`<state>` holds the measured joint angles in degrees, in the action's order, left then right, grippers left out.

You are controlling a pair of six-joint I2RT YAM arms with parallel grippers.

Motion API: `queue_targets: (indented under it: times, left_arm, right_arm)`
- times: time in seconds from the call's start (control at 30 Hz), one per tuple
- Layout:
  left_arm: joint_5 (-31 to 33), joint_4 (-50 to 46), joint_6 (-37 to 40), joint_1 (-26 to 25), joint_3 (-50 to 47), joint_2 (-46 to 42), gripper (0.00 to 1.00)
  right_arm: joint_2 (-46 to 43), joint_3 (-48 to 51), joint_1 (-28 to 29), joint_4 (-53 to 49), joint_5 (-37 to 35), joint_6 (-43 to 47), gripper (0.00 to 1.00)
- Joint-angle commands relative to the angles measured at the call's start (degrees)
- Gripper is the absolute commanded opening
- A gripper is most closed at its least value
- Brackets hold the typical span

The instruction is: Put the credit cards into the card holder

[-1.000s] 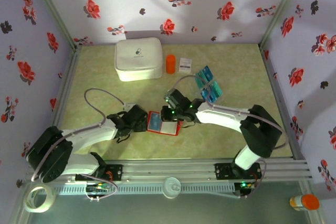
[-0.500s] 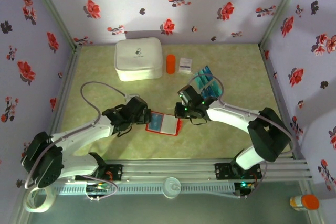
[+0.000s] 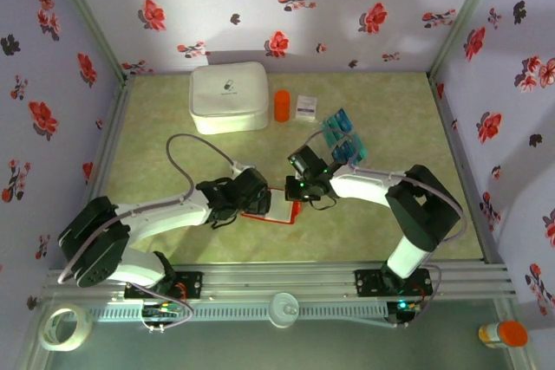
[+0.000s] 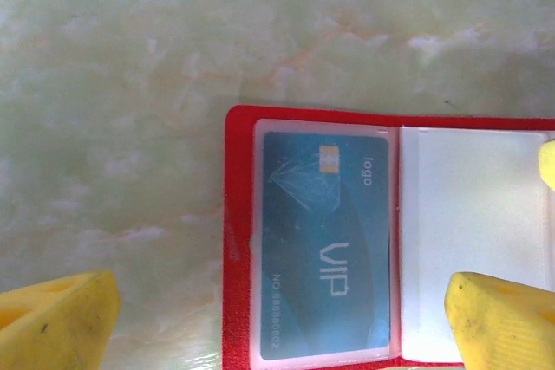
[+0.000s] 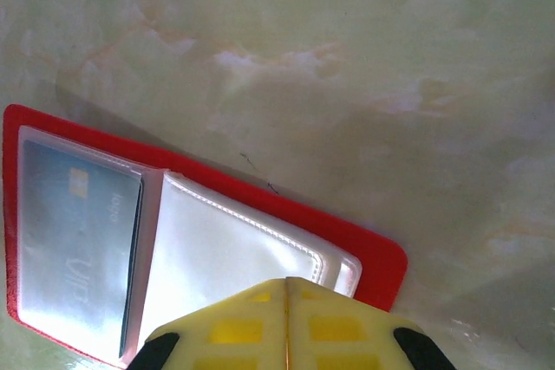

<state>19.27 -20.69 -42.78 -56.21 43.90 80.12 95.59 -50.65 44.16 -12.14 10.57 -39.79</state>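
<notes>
Credit cards [image 3: 343, 138], teal and blue, in a loose overlapping pile on the pale green marbled table [image 3: 173, 153], towards the back right and apart from the card holder [image 3: 279, 208]. Probably thin, stiff, light and slick; lying flat, so likely best pinched by a raised or overhanging edge of the pile. Bright red card holder open like a book between both arms, soft clear pockets facing up; probably light enough to slide when pushed. One teal card [image 4: 325, 244] printed "VIP" and "logo", gold chip near the top, seated in the left pocket; right pocket pale and empty-looking. Left gripper [image 4: 277, 309] spread wide above the holder, grasping nothing. Right gripper [image 5: 288, 288] clenched tight over the right pocket, nothing visible between its fingers; contact with the pocket impossible to tell
</notes>
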Motion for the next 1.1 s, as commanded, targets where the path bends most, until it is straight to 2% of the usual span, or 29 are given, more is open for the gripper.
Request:
queue_targets:
  times: [0.0,0.83,1.07]
  left_arm:
    - [0.3,1.6,-1.4,-1.0,0.5,1.5,0.97]
    - [0.2,7.2,-2.4,-2.6,-3.3,6.7,0.98]
    - [0.3,7.8,-3.1,-3.1,-4.8,1.8,0.99]
  right_arm:
    - [1.9,-1.1,-0.2,1.5,1.3,0.2,0.08]
    - [4.2,-0.1,0.1,5.7,2.9,-3.1,0.06]
    - [4.1,-0.1,0.3,5.6,2.8,-3.3,0.06]
